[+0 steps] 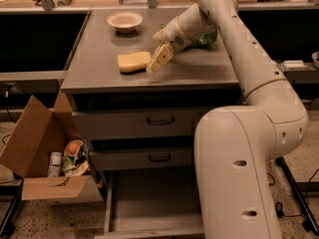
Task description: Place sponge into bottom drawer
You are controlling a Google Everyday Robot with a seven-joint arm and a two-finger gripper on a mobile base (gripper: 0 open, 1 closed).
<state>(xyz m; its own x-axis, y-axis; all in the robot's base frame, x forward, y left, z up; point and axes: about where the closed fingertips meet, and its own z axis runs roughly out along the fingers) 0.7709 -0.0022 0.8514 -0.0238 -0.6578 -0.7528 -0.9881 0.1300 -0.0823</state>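
Note:
The yellow sponge (133, 61) lies flat on the grey cabinet top (199, 68), left of centre. My gripper (159, 59) points down at the cabinet top, right beside the sponge's right end, touching or nearly touching it. The bottom drawer (149, 203) is pulled out below, with a plain grey inside and nothing in it. My arm's large white body hides the drawer's right part.
A pale round bowl (124, 20) stands at the back of the cabinet top. A green snack bag (207, 38) shows behind my forearm. Two upper drawers (159, 121) with black handles are shut. An open cardboard box (35, 148) with bottles stands on the floor at left.

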